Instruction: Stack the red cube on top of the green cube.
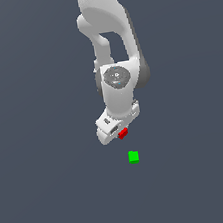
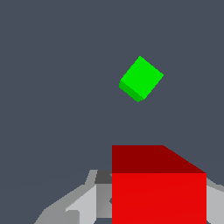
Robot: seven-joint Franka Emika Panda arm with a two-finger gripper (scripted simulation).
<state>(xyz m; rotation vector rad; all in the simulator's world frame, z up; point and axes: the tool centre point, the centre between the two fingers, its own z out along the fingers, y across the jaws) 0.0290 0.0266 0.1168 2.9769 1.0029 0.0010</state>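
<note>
1. Fingers: in the wrist view, grey fingers (image 2: 83, 203) show on either side of the red cube (image 2: 158, 197), with the cube filling the gap between them. The fingers are closed onto the cube, no wider than the cube itself.
2. Gripper: in the exterior view, the white gripper (image 1: 121, 134) points downward at a tilt, and the red cube (image 1: 123, 133) shows at its lower end, partly covered by the gripper body. The cube appears lifted off the floor; no shadow or contact under it can be made out.
3. Red cube, detail: the wrist view shows a bright front face and a darker top face; edges run square to the picture.
4. Green cube: in the exterior view, the green cube (image 1: 133, 156) rests on the dark grey floor (image 1: 45, 194), below the gripper and slightly toward the exterior view's right, apart from the red cube. In the wrist view, the green cube (image 2: 141, 78) lies beyond the held cube, turned diagonally relative to it, not touching anything.
5. Arm: the white Franka arm (image 1: 107, 33) descends from the top of the exterior view, with a round grey joint cap (image 1: 115, 77) above the gripper.
6. Surroundings: the floor is plain and uniform in both views.
</note>
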